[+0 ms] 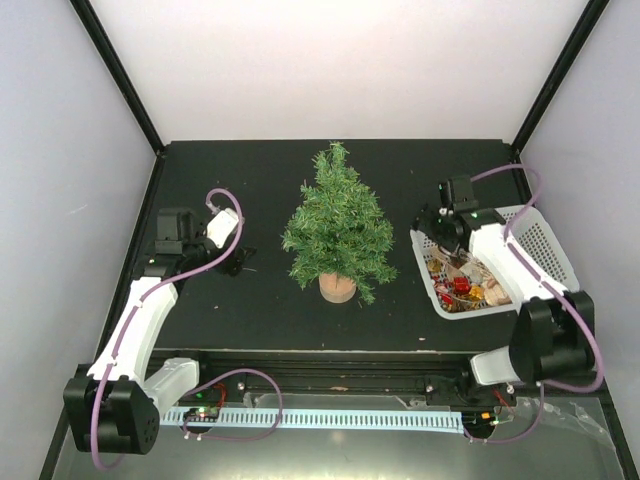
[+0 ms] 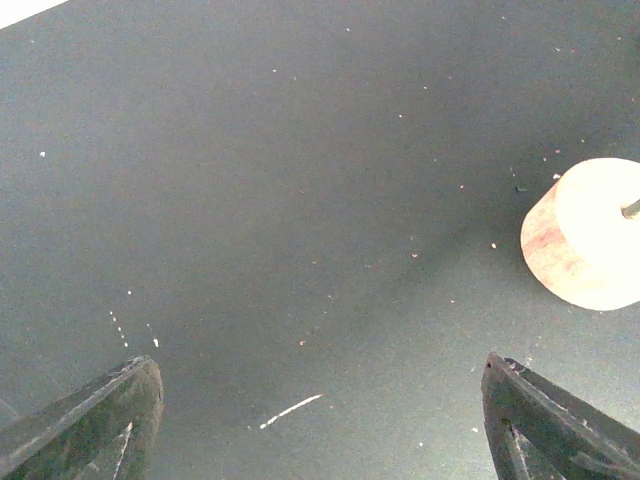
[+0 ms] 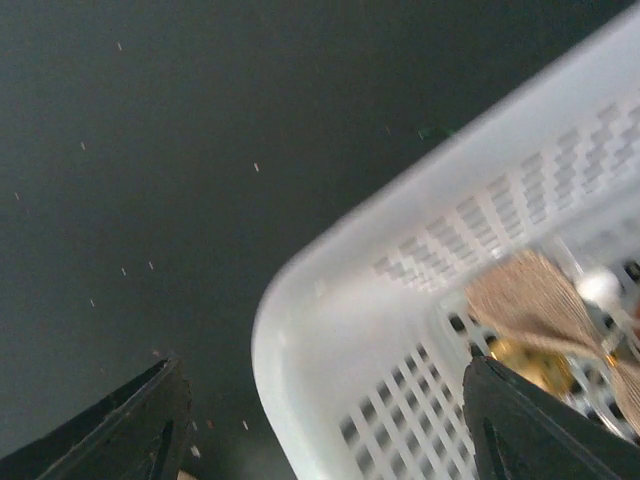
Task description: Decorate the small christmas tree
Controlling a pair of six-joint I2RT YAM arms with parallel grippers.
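Left tool (image 2: pixel 318 362) released above speckled black tabletop (image 2: pixel 300 150); right tool (image 3: pixel 322 370) released over corner of white basket (image 3: pixel 300 290); white walls (image 1: pixel 330 60) around.

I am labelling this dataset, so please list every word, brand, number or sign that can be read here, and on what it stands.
No text can be read.
The small green bristly christmas tree, its round tan wooden base, the white perforated plastic basket and the black table show no writing.
The small colourful ornaments in the basket are too small and blurred to tell.
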